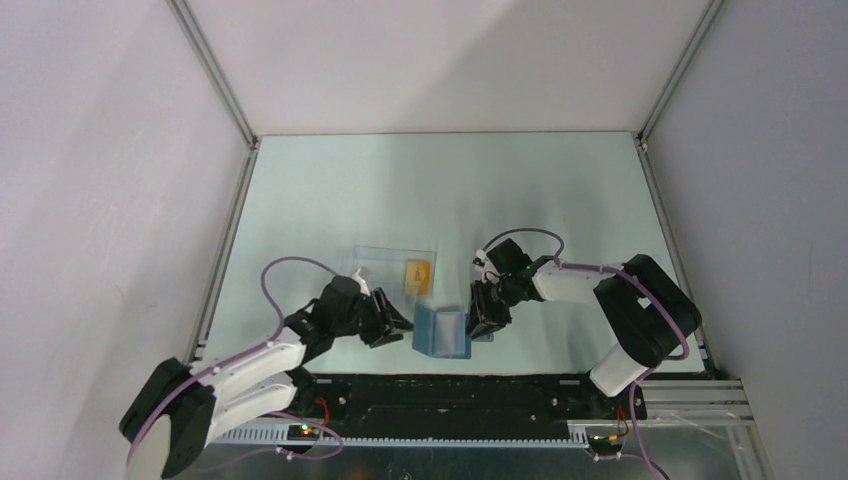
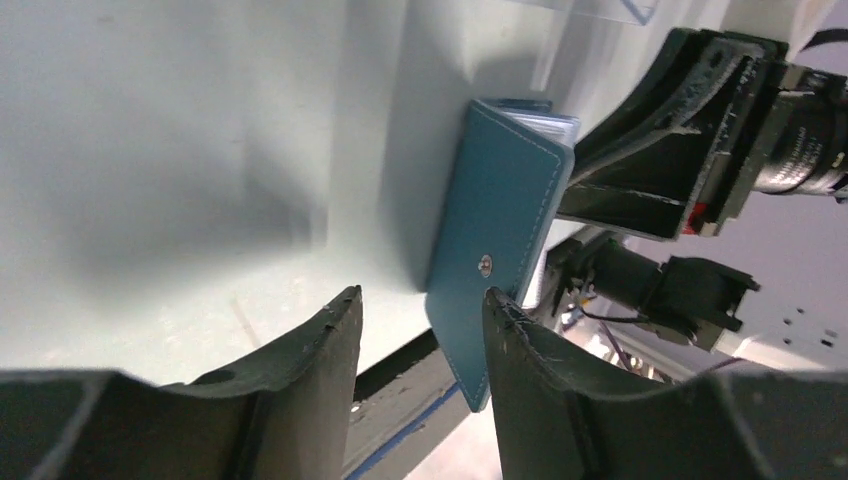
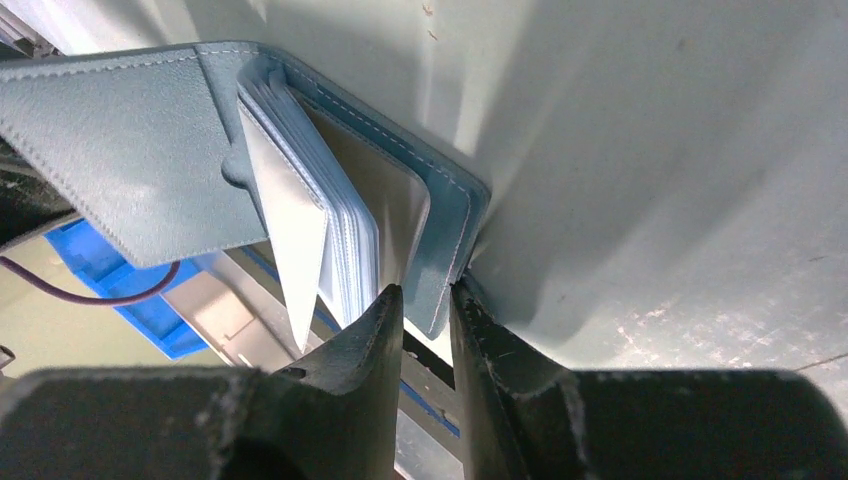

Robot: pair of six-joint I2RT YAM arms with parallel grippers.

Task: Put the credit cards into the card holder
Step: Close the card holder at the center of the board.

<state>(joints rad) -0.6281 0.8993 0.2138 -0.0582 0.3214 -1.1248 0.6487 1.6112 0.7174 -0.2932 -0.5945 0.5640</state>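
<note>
The blue card holder (image 1: pixel 441 331) lies half open on its back near the table's front, between the two grippers. My right gripper (image 3: pixel 425 288) is part open around the edge of one cover (image 3: pixel 450 235), and the clear inner sleeves (image 3: pixel 345 250) fan out beside it. My left gripper (image 2: pixel 421 295) is open; the other cover (image 2: pixel 500 225), with its snap, reaches into the gap close to the right finger, not clamped. One orange credit card (image 1: pixel 418 275) lies on the table behind the holder. In the top view, my left gripper (image 1: pixel 398 325) and right gripper (image 1: pixel 484 322) flank the holder.
A clear plastic sheet (image 1: pixel 385 262) lies flat under and around the orange card. The table's front edge (image 1: pixel 450 376) runs just in front of the card holder, with the arm bases below it. Side rails and white walls bound the mat.
</note>
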